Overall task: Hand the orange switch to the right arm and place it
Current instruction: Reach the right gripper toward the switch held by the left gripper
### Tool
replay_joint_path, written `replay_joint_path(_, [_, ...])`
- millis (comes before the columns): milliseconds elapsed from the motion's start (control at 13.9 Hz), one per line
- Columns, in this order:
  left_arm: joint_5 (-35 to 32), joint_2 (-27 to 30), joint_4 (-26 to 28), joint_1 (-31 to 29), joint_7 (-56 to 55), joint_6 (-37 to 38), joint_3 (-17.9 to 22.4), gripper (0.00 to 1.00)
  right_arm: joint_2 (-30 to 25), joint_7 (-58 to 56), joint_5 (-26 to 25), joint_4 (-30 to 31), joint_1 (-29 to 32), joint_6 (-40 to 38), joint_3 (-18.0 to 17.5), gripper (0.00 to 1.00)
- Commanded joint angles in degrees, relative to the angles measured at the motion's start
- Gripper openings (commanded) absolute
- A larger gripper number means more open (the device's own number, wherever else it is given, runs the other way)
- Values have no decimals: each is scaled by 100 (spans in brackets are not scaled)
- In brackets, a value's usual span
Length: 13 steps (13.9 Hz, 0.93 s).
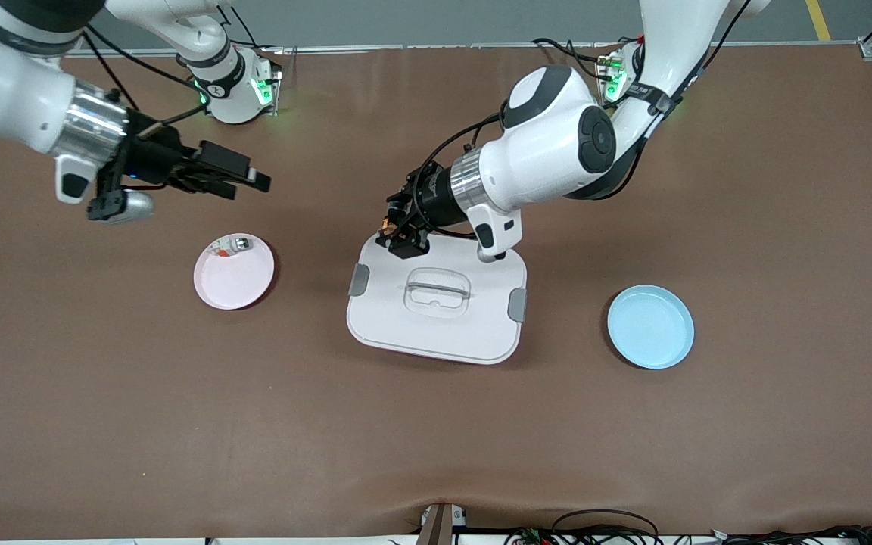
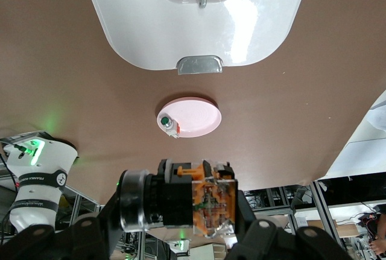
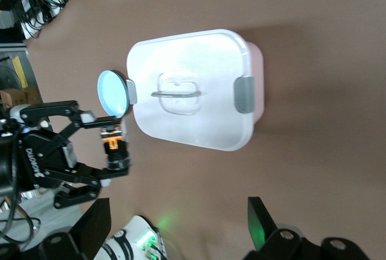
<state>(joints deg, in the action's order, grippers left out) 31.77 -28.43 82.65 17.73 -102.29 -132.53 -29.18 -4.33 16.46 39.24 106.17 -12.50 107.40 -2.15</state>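
Status for you: the pickup looks done, the handover and placing are not. Counting near to far: 1 blue plate (image 1: 650, 326) toward the left arm's end, 1 white lidded box (image 1: 436, 303) mid-table, 1 pink plate (image 1: 234, 271) toward the right arm's end w/ 1 small silver piece (image 1: 238, 244) on it, 2 arms. The left gripper (image 1: 398, 231) is pinching the orange switch (image 2: 202, 202) over the box's edge farthest from the front camera. The right gripper (image 1: 243, 179) is moving w/ fingers spread, above the table by the pink plate. Left to do: pass the switch, then place it.
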Motion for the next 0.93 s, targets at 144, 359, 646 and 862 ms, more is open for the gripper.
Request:
replay_joint_path(144, [93, -136, -135, 126, -299, -256, 0, 0, -280, 270, 154, 623, -585, 903, 56, 100])
replay_joint_path(359, [93, -180, -144, 178, -361, -317, 0, 0, -209, 270, 172, 738, -991, 1449, 56, 100])
replay_joint_path(646, [93, -259, -135, 214, -405, -388, 0, 0, -43, 270, 172, 738, -1254, 1967, 56, 100])
replay_joint_path(862, [84, -250, -144, 284, -562, -414, 18, 0, 212, 270, 180, 712, -1361, 2311, 56, 100])
